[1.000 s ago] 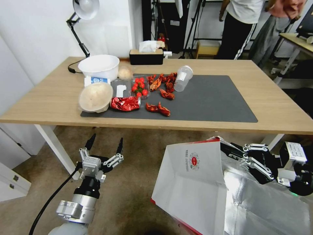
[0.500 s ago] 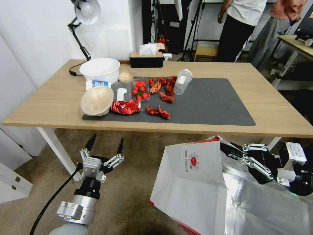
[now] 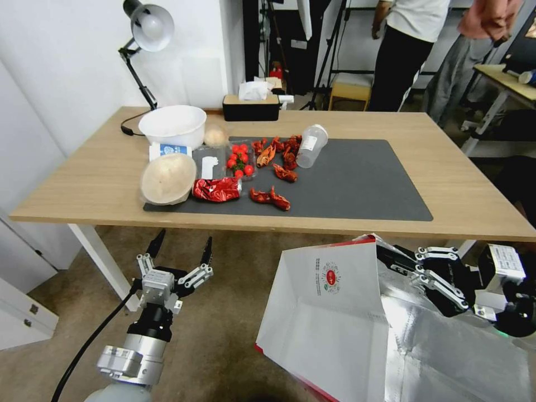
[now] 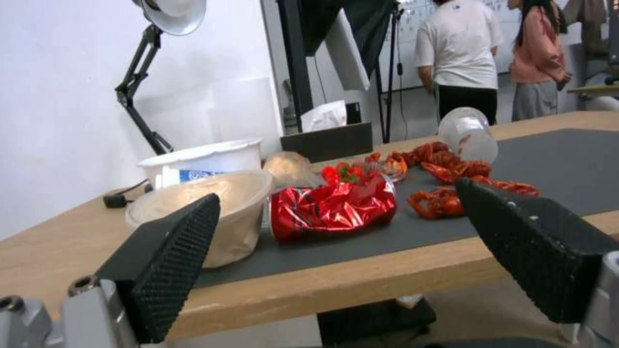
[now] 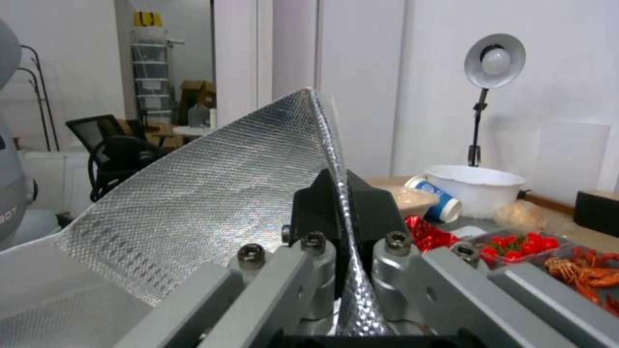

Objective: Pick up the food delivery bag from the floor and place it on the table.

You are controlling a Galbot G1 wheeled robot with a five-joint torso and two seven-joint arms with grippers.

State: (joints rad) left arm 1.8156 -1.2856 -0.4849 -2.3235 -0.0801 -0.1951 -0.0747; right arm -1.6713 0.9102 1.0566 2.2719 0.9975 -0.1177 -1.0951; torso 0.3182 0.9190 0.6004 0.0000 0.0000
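Food delivery bag [image 3: 335, 318] is hanging below the bench [image 3: 469, 195] edge, the right gripper [image 3: 391, 258] clamping its foil rim to carry it; the left gripper [image 3: 180, 249] is waiting spread apart.

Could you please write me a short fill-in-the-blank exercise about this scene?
1. The right pincer is shut on the ____ lining of the bag.
2. The left pincer hangs open below the ____ edge.
3. The clear cup lies on its side on the dark ____.
4. The bag's round logo is ____.

Missing words: foil; table; mat; red
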